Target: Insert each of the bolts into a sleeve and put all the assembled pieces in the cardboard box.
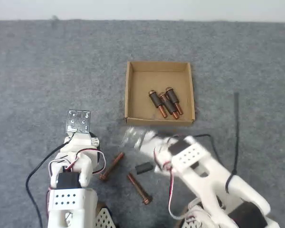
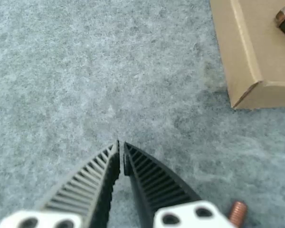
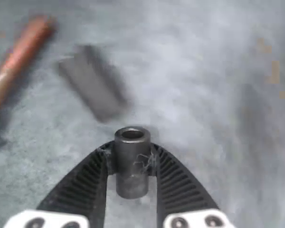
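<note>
Arm at left: the left gripper (image 2: 119, 145) hangs over bare grey felt (image 2: 61, 71), its jaws together with nothing between them. A corner of the cardboard box (image 2: 249, 61) lies a little beyond it.
Loose bolts: the left bolt (image 1: 112, 166) lies just beside that arm and the right bolt (image 1: 139, 188) lies nearer the other arm. Both are flat on the felt, apart from each other and unsleeved.
Loose sleeve: the loose sleeve (image 1: 143, 167) lies on its side just beyond the right bolt's tip, near both bolts; I cannot tell whether it touches either.
Arm at right: the right gripper (image 3: 131, 147) is clamped across the wall of the held sleeve (image 3: 131, 171). The open bore points away from the jaws, and the gripper is above the felt, short of the box.
Box contents: three assembled pieces (image 1: 165, 103) lie side by side inside.
Bolt handling: the bolts look like rigid metal, dense for their size and round, so they are likely to roll. Pinch one across the shank about mid-length, leaving the tip free to enter a bore.
Sleeve handling: the sleeve looks like a stiff, smooth tube that may twist in a light pinch. A hold on the wall keeps the mouth clear.
Progress: two bolt-and-sleeve pairs appear to remain.
</note>
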Robot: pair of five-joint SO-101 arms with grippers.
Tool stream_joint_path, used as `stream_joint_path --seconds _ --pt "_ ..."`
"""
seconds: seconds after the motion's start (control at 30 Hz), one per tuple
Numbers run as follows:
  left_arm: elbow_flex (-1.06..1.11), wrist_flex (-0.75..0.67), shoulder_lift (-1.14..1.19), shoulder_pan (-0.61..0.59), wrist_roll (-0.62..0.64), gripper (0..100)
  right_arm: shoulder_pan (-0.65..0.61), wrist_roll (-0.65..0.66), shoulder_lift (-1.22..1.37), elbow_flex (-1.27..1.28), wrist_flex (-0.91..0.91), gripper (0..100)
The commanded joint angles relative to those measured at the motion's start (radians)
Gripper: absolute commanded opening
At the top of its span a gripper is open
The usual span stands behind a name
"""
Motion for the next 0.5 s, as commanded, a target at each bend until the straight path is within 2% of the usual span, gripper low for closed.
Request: stream_joint_path --seconds 0.0,0.13,0.3,0.47 --pt "-0.010 -0.028 -0.023 0.003 -0.011 2 0.120 -0.285 -0.001 -0.149 0.090 1.0" --pt "-0.010 -0.028 -0.023 0.003 -0.011 2 0.286 -0.566 -0.010 -0.158 0.108 1.0" --pt "-0.010 -0.028 -0.023 0.003 -0.011 2 0.582 -0.595 -0.012 -0.160 0.042 1.0" --pt "-0.019 -0.035 -0.023 0.003 -0.011 2 0.671 -0.646 0.001 -0.153 -0.027 1.0"
